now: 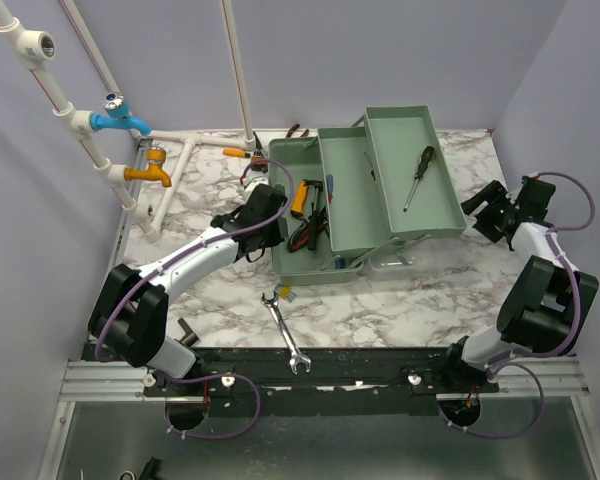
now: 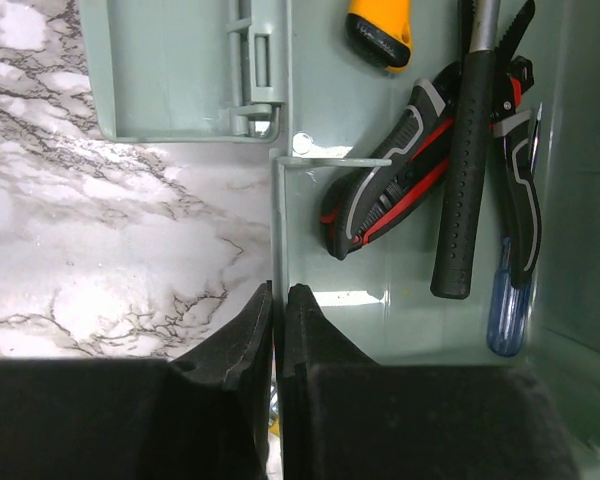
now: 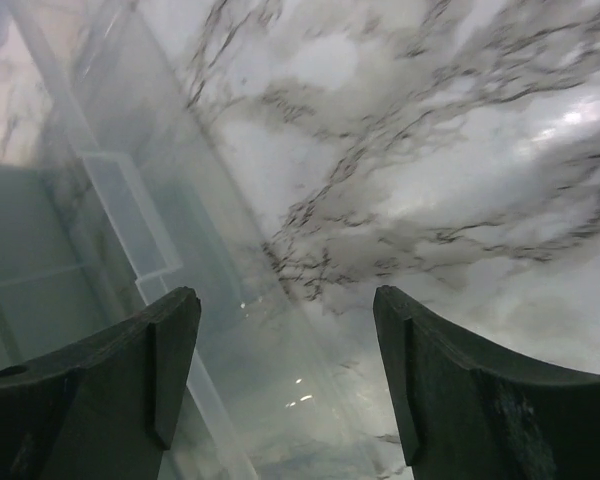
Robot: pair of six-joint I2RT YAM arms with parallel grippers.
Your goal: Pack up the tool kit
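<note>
While the left fingers [image 2: 230, 345] sit pinched shut on the thin left wall of the open toolbox [image 1: 315, 268] in the middle of the surface [image 1: 380, 310], pliers [image 2: 380, 195] lie inside it and a screwdriver [image 1: 417, 177] rests on the raised tray [image 1: 395, 140]. That box looks stiff but bulky and loaded, so a rigid wall rim beats the slick translucent lid [image 3: 110, 200]; the right fingers [image 3: 460, 400] hang wide open, empty, beside that lid.

left end effector [image 2: 277, 305]: pinched on toolbox [image 2: 325, 265] wall | inside: red-black pliers [image 2: 380, 200], blue screwdriver [image 2: 507, 305], marble table [image 2: 110, 230] beside
</note>
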